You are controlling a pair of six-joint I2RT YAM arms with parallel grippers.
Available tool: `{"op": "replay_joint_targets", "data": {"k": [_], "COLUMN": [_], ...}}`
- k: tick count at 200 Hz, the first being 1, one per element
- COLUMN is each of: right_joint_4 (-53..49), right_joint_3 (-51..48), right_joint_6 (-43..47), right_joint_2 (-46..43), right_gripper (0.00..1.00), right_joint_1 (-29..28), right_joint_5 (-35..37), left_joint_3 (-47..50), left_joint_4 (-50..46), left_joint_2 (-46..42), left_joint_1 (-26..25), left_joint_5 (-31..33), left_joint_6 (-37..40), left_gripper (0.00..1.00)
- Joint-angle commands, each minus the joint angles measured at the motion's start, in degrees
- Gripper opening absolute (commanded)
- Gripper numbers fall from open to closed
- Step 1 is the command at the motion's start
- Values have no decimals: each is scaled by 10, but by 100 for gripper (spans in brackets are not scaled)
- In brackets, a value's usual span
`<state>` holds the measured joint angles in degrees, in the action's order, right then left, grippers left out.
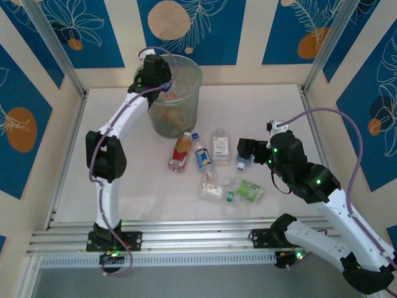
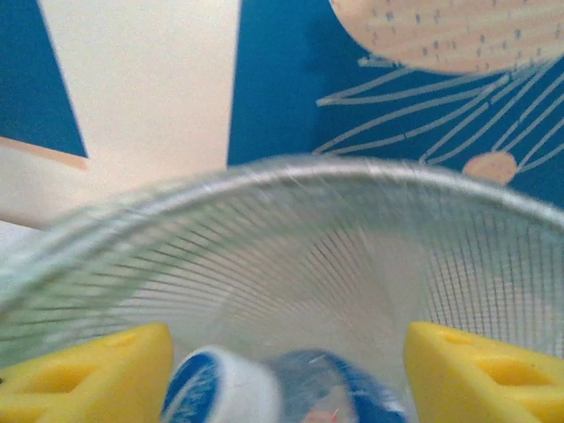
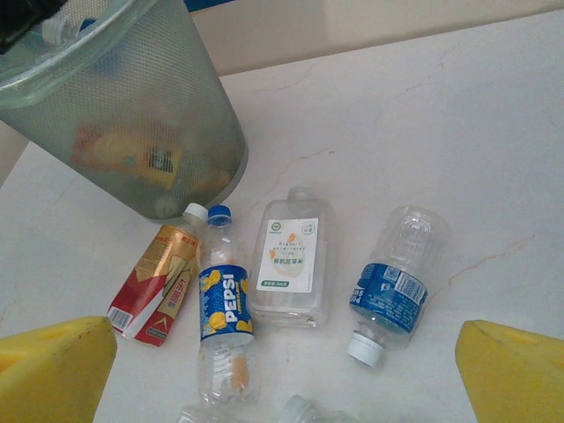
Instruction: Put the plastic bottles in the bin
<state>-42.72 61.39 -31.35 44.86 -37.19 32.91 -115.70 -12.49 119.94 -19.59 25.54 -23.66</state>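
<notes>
A: Left wrist view: blue-label bottle (image 2: 291,388) between the jaws of left gripper (image 2: 284,339), over the bin (image 2: 291,203) at far edge of table (image 1: 124,186). Clamped or loose, cannot tell.
B: Risk: it clips the rim, bounces out. Also, right gripper (image 3: 282,374) wide, empty, above loose bottles (image 3: 286,260) mid-table.

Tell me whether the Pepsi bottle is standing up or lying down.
Lying down. The Pepsi bottle rests on its side on the table, blue cap pointing toward the bin.

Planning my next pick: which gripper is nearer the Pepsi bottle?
Right. The right gripper hovers just right of the Pepsi bottle; the left gripper is farther off, above the bin behind it.
</notes>
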Motion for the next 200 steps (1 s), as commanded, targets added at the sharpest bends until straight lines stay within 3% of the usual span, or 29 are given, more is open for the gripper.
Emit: {"op": "replay_joint_targets", "data": {"k": [1, 37, 78, 98, 153, 200], "right_joint_4": [-3, -48, -121, -132, -88, -69], "right_joint_3": [8, 31, 57, 50, -12, -34], "right_joint_6": [-22, -61, -122, -138, -147, -135], "right_joint_2": [3, 29, 78, 94, 132, 204], "right_gripper": [99, 99, 99, 98, 96, 96], "right_joint_1": [-3, 3, 29, 58, 176, 208], "right_joint_5": [20, 42, 36, 3, -166, -204], "left_joint_3": [9, 19, 49, 68, 162, 316], "left_joint_4": [2, -8, -21, -33, -62, -40], "left_joint_2": [-58, -93, -149, -186, -307, -414], "left_joint_1": [7, 9, 9, 8, 8, 7], "left_joint_5": [50, 54, -4, -40, -114, -224], "left_joint_6": [0, -7, -33, -40, -47, -77], "left_gripper": [74, 75, 90, 99, 99, 100]}}
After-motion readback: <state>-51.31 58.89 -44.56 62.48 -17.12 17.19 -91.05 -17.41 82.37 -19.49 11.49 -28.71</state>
